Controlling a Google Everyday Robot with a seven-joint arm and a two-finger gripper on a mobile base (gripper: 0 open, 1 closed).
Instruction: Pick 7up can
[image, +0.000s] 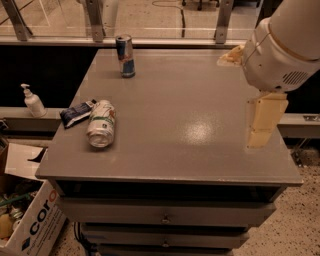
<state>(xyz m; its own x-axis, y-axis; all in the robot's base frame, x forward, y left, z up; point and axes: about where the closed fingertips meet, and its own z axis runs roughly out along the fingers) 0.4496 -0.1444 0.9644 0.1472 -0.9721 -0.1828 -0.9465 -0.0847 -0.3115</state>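
Clutter too dim to be named is seen in the open cardboard box (35, 227) at lower left. On the surface (190, 150), left of centre, the 7up can (101, 124) lies on its side, a blue packet (76, 114) just beside it. The tool (264, 120), at the right edge, is well apart; it is fully open, and nothing is held. A top-down grasp across the can's body is advised. A blue can (125, 55) stands at the far edge.
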